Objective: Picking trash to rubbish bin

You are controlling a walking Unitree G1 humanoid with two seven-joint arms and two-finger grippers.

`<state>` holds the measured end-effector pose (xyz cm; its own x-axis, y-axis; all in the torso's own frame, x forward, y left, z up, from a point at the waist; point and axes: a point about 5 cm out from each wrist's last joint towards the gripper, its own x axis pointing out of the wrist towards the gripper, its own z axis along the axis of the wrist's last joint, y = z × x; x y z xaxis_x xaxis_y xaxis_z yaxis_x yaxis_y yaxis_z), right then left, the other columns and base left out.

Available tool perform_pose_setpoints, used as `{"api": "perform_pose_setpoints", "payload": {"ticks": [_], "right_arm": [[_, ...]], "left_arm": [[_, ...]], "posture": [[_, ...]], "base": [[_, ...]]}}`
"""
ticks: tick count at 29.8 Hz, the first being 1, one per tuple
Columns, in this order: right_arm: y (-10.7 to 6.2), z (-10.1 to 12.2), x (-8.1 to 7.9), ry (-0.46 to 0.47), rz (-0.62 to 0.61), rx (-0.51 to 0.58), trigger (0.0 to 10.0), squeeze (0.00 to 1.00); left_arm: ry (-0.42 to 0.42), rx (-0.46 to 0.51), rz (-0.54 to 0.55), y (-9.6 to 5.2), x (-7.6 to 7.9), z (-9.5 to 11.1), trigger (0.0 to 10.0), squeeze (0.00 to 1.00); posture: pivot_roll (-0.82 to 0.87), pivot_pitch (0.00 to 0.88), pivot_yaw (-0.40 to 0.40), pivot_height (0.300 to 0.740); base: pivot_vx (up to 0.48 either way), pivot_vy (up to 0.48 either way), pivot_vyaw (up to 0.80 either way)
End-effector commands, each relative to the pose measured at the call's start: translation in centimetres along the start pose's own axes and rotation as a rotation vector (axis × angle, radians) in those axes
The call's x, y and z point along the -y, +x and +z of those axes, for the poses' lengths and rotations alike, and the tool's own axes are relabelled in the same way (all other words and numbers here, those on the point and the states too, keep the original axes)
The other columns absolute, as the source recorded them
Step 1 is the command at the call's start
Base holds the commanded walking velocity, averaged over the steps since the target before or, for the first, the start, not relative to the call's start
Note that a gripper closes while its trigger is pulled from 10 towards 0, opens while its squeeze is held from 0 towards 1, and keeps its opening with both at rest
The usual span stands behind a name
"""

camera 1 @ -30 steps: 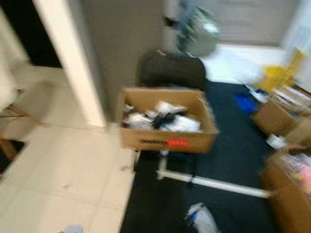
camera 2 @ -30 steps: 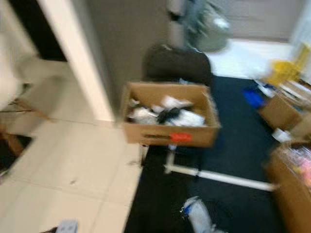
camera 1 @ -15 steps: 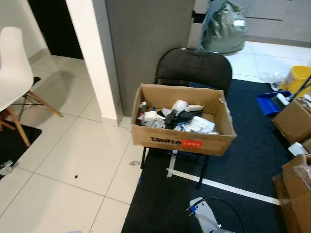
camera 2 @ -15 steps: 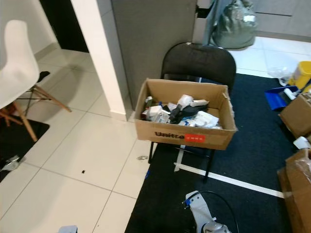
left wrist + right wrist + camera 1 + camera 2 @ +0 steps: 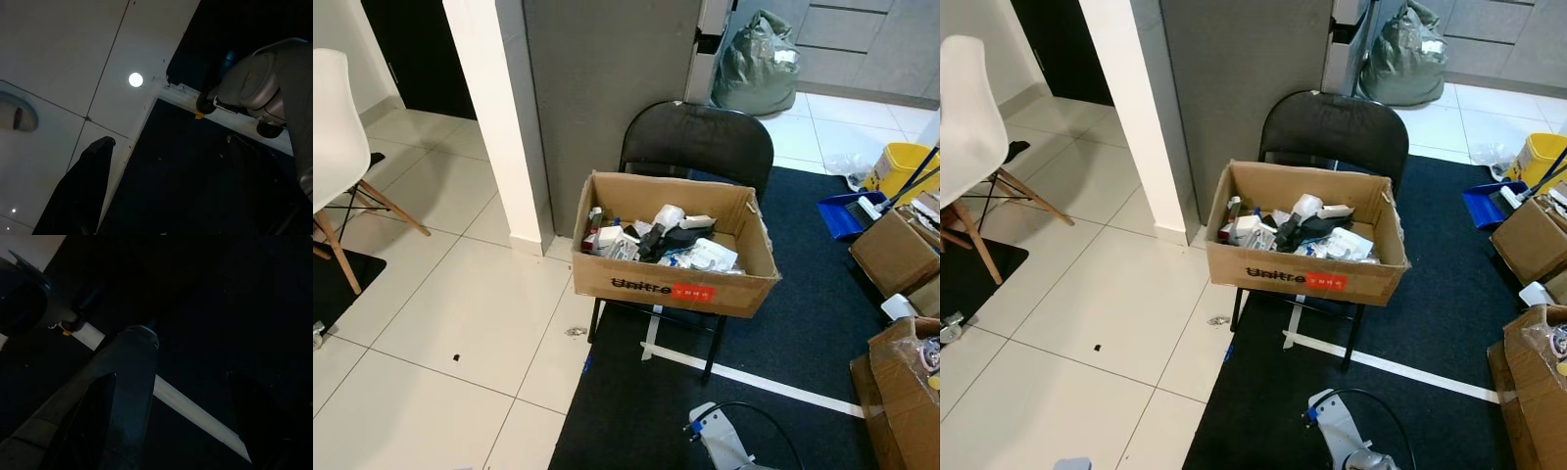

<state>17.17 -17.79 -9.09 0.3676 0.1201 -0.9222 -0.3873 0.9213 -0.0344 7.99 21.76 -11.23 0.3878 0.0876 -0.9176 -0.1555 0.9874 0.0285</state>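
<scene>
Trash: mixed white, grey and black scraps (image 5: 658, 241) lay heaped inside the open brown cardboard box (image 5: 672, 286) with black and red print, which sat on the seat of the black folding chair (image 5: 696, 139).
Change: against half a second before, the whole view had shifted a little and the box and chair sat slightly lower and further left in frame; a full second before, everything was smeared by motion, and now it stood sharp.
Left gripper: (image 5: 161, 181) its two black fingers (image 5: 80, 191) were spread apart, holding nothing, above the tile and rug edge.
Right gripper: (image 5: 171, 421) fingers (image 5: 98, 416) likewise parted and empty, over the dark rug and white strip.
Floor: pale square tiles (image 5: 460, 323) met a dark navy rug (image 5: 803, 323) crossed by a white tape line (image 5: 773, 384).
Room: a grey wall panel (image 5: 597, 88), a white pillar (image 5: 494, 108), a white shell chair with wooden legs (image 5: 335, 147), a grey-green full bag (image 5: 759, 64), a yellow bucket (image 5: 899, 166), a blue dustpan (image 5: 842, 213) and more brown cartons (image 5: 891, 250) stood around.
</scene>
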Motion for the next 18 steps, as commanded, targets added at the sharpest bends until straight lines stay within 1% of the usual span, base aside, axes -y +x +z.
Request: {"api": "perform_pose_setpoints", "payload": {"ticks": [1, 7, 9, 16, 18], "right_arm": [[0.07, -0.02, -0.29, -0.006, 0.006, -0.012, 10.0, 0.00], [0.11, 0.02, -0.48, -0.014, 0.009, -0.012, 10.0, 0.00], [0.12, -0.14, -0.56, -0.016, 0.008, -0.019, 10.0, 0.00], [0.17, 0.00, -0.74, -0.014, 0.013, -0.014, 10.0, 0.00], [0.17, -0.10, -0.81, -0.029, 0.015, -0.021, 10.0, 0.00]], "left_arm": [[-0.001, -0.010, 0.003, -0.08, 0.16, -0.50, 10.0, 0.00], [-0.014, -0.015, 0.008, -0.17, 0.11, -0.86, 10.0, 0.00], [-0.024, -0.022, 0.016, -0.24, -0.09, -1.13, 10.0, 0.00], [-0.017, -0.024, 0.034, -0.32, -0.52, -1.23, 10.0, 0.00], [-0.033, -0.013, 0.046, -0.34, -0.80, -1.05, 10.0, 0.00]], "posture": [[0.13, 0.070, -0.024, 0.740], [0.15, 0.065, -0.026, 0.740], [0.15, 0.064, -0.023, 0.740], [0.16, 0.071, -0.023, 0.740], [0.16, 0.083, -0.026, 0.740]], "base": [[0.000, 0.000, 0.00], [0.000, 0.000, 0.00], [0.000, 0.000, 0.00], [0.000, 0.000, 0.00], [0.000, 0.000, 0.00]]}}
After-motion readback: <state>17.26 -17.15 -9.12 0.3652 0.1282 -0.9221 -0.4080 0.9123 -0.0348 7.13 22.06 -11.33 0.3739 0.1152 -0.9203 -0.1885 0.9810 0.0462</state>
